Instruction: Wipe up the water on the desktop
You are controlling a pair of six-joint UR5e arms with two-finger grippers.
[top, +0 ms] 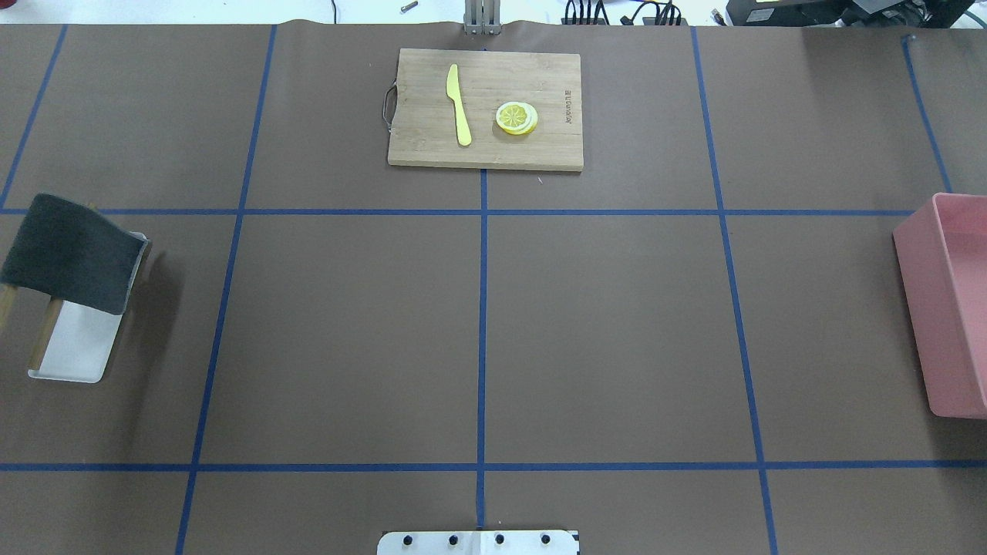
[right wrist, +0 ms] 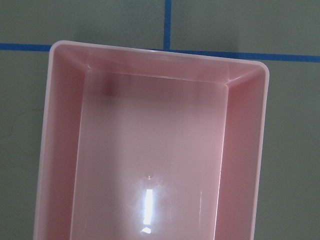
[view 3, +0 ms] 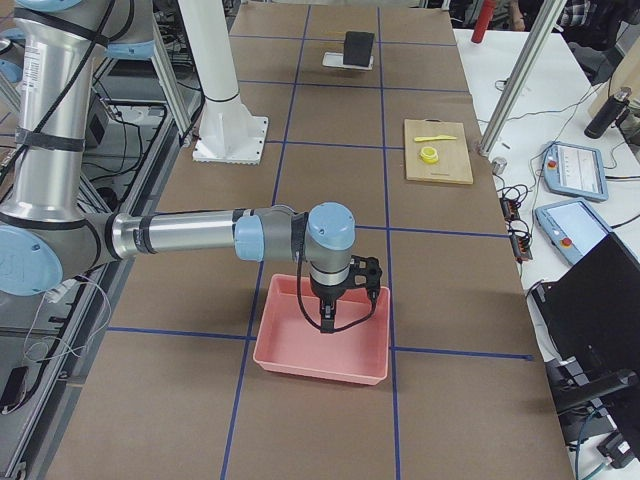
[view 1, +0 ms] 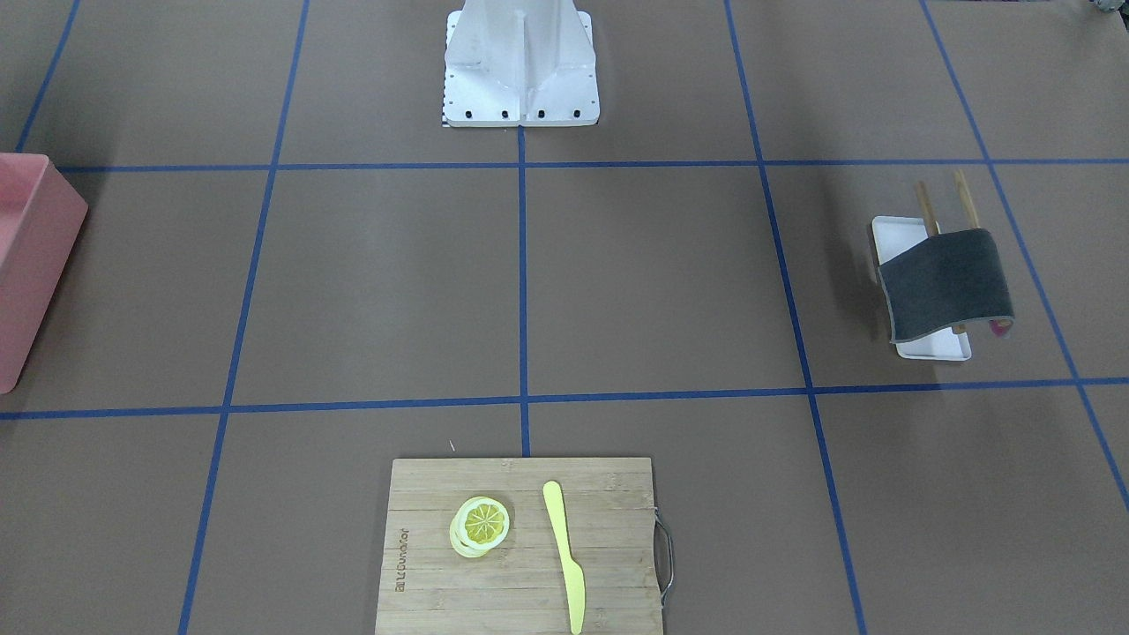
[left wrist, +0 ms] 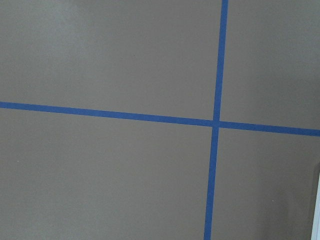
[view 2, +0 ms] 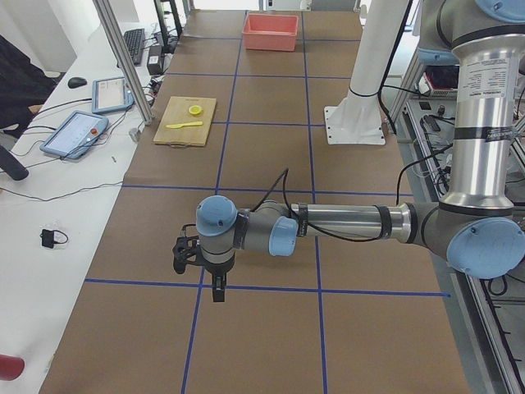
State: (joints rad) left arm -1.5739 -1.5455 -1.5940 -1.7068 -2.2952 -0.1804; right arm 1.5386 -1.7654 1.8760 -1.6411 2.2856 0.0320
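One desktop (top: 617,324), one cutting board (top: 486,108), one pink bin (top: 944,308); left claw (view 2: 216,291), right claw (view 3: 328,322): both empty, cannot tell if open or closed

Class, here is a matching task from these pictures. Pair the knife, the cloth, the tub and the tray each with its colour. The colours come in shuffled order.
Things:
1. knife
2. cloth
3. tub
4. tray

Colours:
A. pink
B. white
C. yellow
D. dark grey

Pairs: 1-C, 2-D, 3-A, 4-B
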